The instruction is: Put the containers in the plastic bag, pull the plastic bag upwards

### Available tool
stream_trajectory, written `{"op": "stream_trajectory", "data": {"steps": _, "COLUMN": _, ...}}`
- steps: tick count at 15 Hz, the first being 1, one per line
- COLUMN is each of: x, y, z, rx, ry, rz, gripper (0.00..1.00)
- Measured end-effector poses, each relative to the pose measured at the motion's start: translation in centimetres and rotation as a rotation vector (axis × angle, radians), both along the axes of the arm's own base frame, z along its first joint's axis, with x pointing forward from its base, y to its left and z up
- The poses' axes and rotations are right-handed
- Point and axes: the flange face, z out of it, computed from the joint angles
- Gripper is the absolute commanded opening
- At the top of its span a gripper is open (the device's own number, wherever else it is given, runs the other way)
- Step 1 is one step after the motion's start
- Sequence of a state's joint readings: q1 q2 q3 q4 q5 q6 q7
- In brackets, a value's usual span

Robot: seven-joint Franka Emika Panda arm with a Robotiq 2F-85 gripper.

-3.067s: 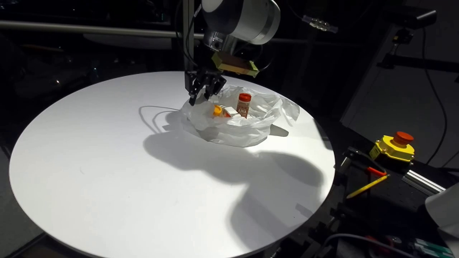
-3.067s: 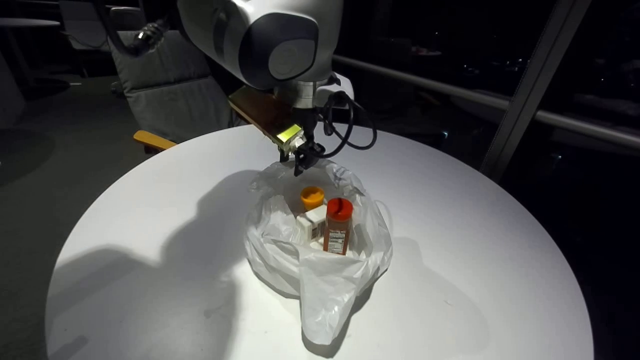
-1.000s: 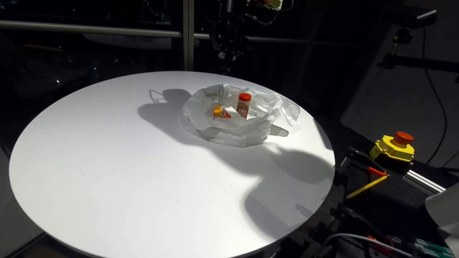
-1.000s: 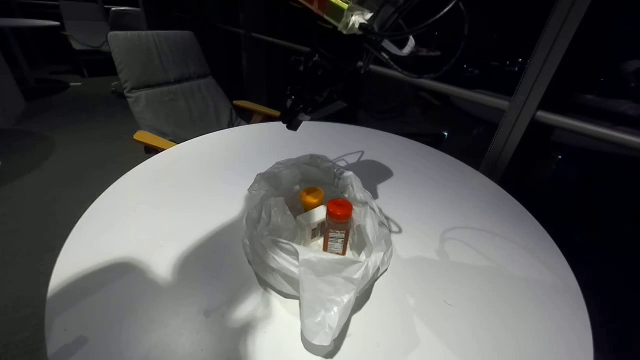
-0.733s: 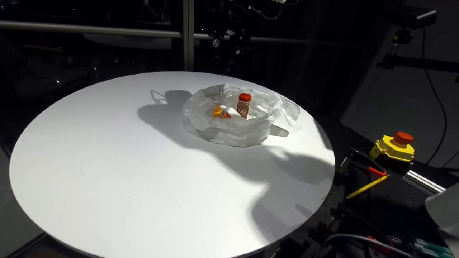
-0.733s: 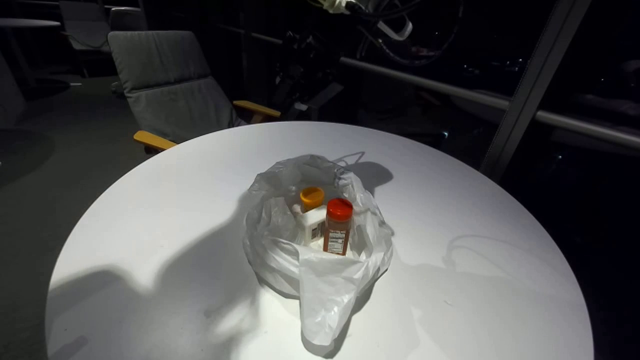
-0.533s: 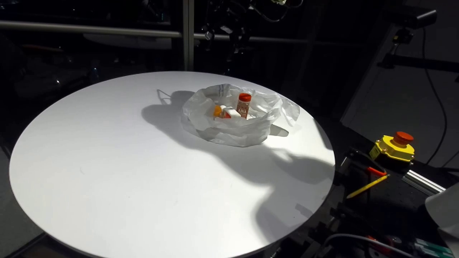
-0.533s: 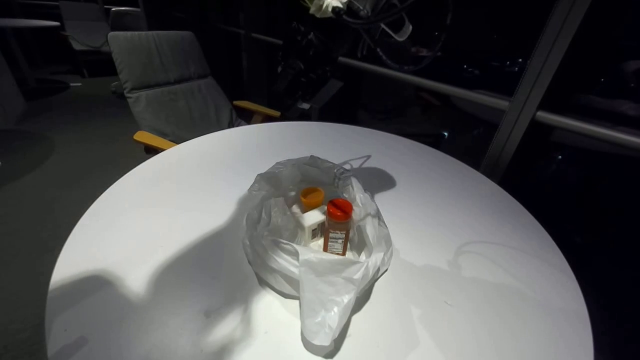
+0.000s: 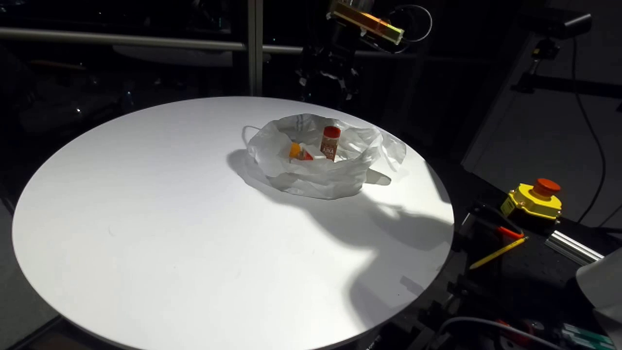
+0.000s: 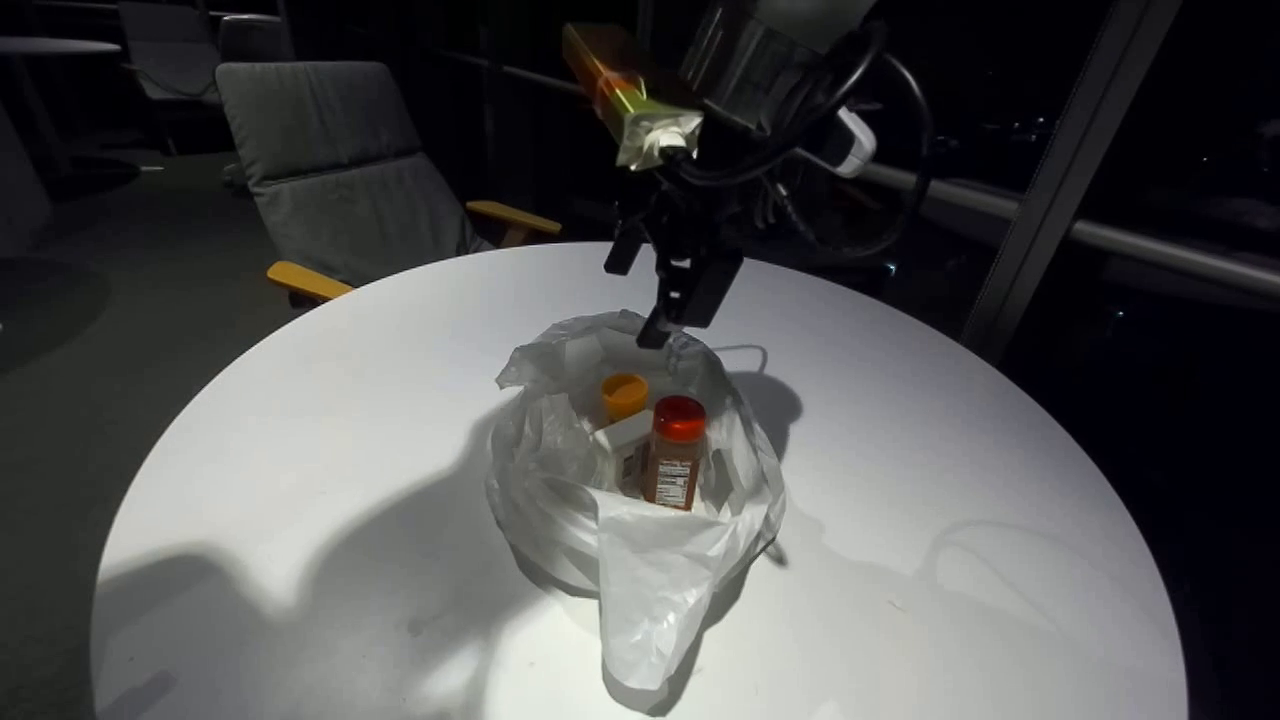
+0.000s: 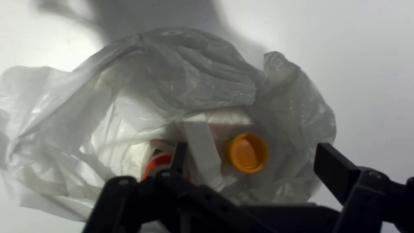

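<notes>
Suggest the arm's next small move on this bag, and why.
I'd probably lower the jaws and pinch the bag by its rim: they hang open above it, and the red-topped jar, white container and orange-topped container already sit inside.

Looks like crinkled, glossy plastic on the bag, smooth plastic on the orange cap and red cap, smooth on the table, matt cloth on the chair, wood on its armrests.
</notes>
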State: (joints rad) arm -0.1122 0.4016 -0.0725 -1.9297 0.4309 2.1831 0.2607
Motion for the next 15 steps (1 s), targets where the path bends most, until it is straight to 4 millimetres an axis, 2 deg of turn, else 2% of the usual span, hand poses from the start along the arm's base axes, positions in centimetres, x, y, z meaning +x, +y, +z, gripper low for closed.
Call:
{"op": "stream_trajectory", "data": {"steps": 4, "x": -3.6, "y": -1.6, "z": 0.5, "rx": -0.085, "ry": 0.033, "rz": -0.123, "gripper": 1.0}}
{"op": "stream_trajectory", "data": {"steps": 9, "x": -9.2, "y": -2.5, "z": 0.6, "rx": -0.089, "ry": 0.081, "rz": -0.234, "gripper": 1.0}}
{"op": "stream_trajectory", "data": {"steps": 12, "x": -11.0, "y": -2.1, "z": -1.2, "rx": -0.034, "ry": 0.126, "rz": -0.287, "gripper": 1.0}}
{"op": "stream_trajectory", "data": {"steps": 15, "x": -11.5, "y": -2.0, "z": -3.3, "rx": 0.012, "ry": 0.13, "rz": -0.372, "gripper": 1.0}}
